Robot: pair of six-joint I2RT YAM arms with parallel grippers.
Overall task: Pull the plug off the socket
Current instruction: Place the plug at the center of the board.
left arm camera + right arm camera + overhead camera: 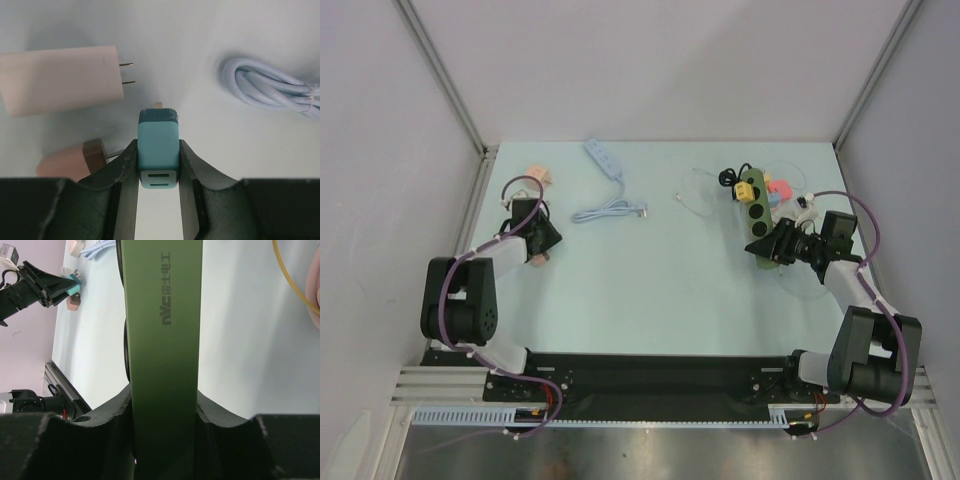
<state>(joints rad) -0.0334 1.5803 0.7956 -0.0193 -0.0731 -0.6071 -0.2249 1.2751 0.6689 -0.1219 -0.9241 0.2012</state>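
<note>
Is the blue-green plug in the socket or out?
Out: the teal square plug sits in the left gripper, its prong bare.

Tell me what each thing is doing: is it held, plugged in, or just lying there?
Left pincer, shut on the teal charger.
Teal charger, held, unplugged, prong end pointing away.
Right pincer, shut on the green power strip.
Green power strip, held, with the yellow plug on it.
Yellow plug, looks plugged in.
White power strip, lying flat, nothing plugged in.
Pale charger, lying on its side, prongs bare.
</note>
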